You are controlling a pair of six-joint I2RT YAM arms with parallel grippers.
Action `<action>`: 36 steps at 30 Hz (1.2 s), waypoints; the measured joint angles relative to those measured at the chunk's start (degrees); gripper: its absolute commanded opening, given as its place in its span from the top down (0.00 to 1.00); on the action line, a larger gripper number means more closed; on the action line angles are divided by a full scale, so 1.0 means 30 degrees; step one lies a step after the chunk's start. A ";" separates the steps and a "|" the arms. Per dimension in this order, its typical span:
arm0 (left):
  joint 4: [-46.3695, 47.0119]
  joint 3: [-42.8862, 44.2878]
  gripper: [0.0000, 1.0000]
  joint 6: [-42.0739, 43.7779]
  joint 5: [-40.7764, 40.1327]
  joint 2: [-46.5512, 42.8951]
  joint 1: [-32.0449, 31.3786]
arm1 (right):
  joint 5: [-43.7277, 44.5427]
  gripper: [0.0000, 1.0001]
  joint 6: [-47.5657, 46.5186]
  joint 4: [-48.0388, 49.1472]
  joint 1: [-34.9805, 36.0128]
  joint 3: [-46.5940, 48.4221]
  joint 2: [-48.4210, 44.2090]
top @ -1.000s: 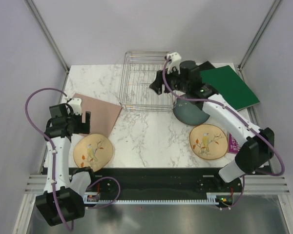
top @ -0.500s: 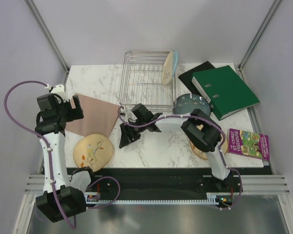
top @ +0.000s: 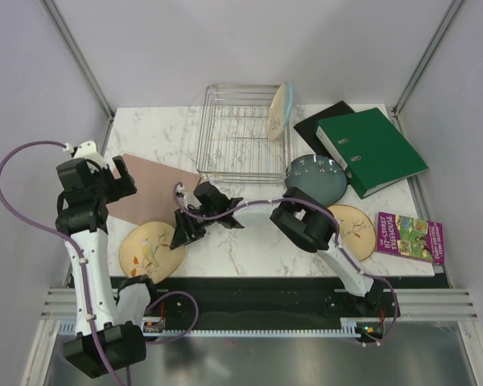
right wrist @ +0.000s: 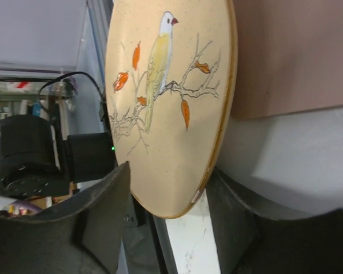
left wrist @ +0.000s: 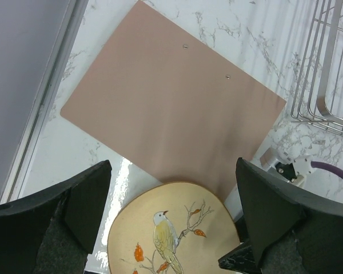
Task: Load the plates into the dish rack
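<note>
Top external view: the dish rack holds two standing plates. The dark plate, right bird plate and left bird plate lie on the table.

Left wrist view: the left gripper hangs empty above a pink board, its jaws spread wide.

Right wrist view: the right gripper has its jaws apart, straddling the left bird plate's rim. A shallow bite there could let the plate slip.
</note>
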 measured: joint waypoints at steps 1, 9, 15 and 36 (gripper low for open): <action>-0.0073 0.0000 0.03 -0.0044 -0.0029 -0.0073 0.0000 | 0.0372 0.59 -0.0131 -0.0313 0.0117 0.0197 0.0000; -0.0517 0.0000 0.03 -0.0240 0.0044 -0.0306 0.0066 | 0.2310 1.00 -0.1413 -0.2280 0.0029 -0.0488 -0.0889; -0.0459 -0.0058 0.03 -0.0255 0.0299 -0.0801 0.0066 | 0.2951 1.00 -0.3483 -0.5078 -0.1443 -0.2062 -0.3745; 0.3847 -0.1246 0.12 -0.2470 1.4804 0.3504 0.0087 | 0.0160 1.00 -0.5464 -0.9282 -0.8808 -0.1545 -1.2517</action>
